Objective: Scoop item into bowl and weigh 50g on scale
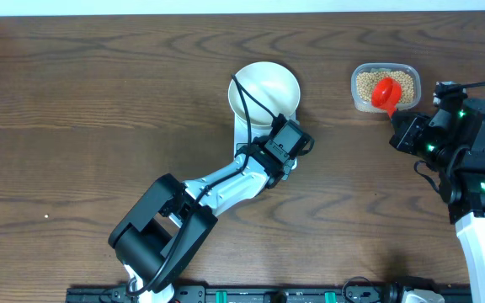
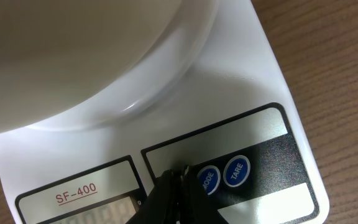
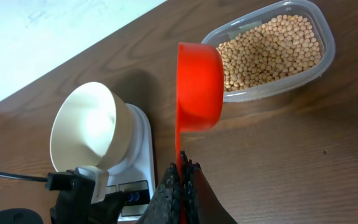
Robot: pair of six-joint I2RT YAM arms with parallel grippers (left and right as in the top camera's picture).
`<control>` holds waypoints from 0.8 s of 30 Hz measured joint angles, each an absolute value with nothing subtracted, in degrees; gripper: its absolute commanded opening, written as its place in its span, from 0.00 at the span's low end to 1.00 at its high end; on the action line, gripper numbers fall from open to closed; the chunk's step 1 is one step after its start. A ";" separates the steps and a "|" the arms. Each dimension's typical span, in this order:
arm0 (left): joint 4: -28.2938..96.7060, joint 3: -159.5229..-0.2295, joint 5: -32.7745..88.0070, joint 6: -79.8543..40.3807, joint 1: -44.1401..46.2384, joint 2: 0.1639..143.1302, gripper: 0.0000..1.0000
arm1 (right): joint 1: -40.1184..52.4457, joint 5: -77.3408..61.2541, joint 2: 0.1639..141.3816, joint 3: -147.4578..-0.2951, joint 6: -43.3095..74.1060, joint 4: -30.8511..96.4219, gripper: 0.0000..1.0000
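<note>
Left tool (image 2: 178, 180), pinched shut and empty, noses at the scale's (image 2: 278, 93) MODE button (image 2: 207, 179), with the bare bowl (image 1: 263, 88) sitting on top. Right tool (image 3: 182, 180) clamps the red scoop (image 3: 199, 87) by the beans (image 3: 269, 53), three o'clock of the bowl. Zeroing, I'd say; next, dip and load.

Bowl (image 3: 89, 127) on scale (image 3: 143, 143); beans (image 3: 269, 53) in container (image 3: 330, 46) to its right.

Round white bowl (image 1: 264, 91), upright and empty, sitting on the platform of a small white scale (image 2: 272, 93) mid-desk (image 1: 99, 101). Along the scale's front edge: SF-400 label, blue MODE and TARE buttons. Small tan-yellow beans (image 3: 272, 53) filling a clear container (image 3: 325, 59) well to the right, apart from both.
</note>
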State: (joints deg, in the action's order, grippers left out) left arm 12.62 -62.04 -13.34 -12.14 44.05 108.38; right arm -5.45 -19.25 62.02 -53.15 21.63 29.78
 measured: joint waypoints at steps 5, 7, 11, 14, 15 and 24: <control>12.73 -62.35 -13.63 -12.16 44.16 108.71 0.07 | -5.48 -19.25 62.02 -53.15 21.63 29.78 0.01; 12.78 -62.39 -13.72 -12.16 44.23 108.77 0.07 | -5.45 -19.25 62.02 -53.15 21.63 29.78 0.01; 13.08 -62.48 -14.57 -12.21 44.42 108.88 0.07 | -5.45 -19.25 62.02 -53.15 21.63 29.78 0.01; 13.67 -62.78 -15.07 -12.47 44.58 109.03 0.07 | -5.45 -19.25 62.02 -53.15 21.63 29.85 0.01; 13.76 -62.87 -15.18 -12.62 44.60 109.06 0.07 | -5.48 -19.25 62.02 -53.15 21.63 29.87 0.01; 14.35 -63.09 -15.59 -13.72 44.71 109.19 0.07 | -5.48 -19.25 62.02 -53.15 21.63 30.63 0.01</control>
State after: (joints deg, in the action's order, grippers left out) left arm 14.35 -63.09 -15.59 -13.72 44.71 109.19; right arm -5.48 -19.25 62.02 -53.15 21.63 30.63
